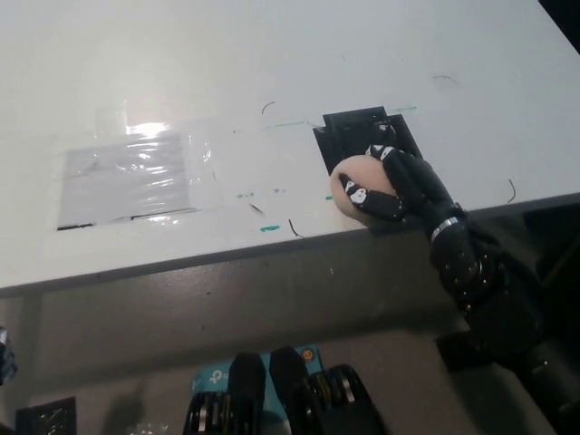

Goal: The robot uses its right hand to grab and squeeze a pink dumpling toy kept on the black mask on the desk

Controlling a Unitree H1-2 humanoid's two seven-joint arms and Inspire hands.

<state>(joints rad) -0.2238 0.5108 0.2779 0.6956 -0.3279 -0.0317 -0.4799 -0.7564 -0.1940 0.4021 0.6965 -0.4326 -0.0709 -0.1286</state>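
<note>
The pink dumpling toy (352,186) sits near the front edge of the white desk (272,63). It is round and soft looking. It lies at the lower edge of the black mask (349,136), partly over it and partly over the bare desk.

The black right hand (394,186) is wrapped around the toy from the right side. Its fingers (372,195) curl over the top and the front of the toy, so the hand is gripping it. Small white marks show on the fingertips. The black arm runs down from the hand to the bottom right of the picture.

The black mask is a dark square stuck flat on the desk. Thin green lines are drawn beside it.

Further to the left on the desk lies a shiny clear plastic sheet (131,177). It is well apart from the toy.

The white left hand cannot be seen clearly here.
</note>
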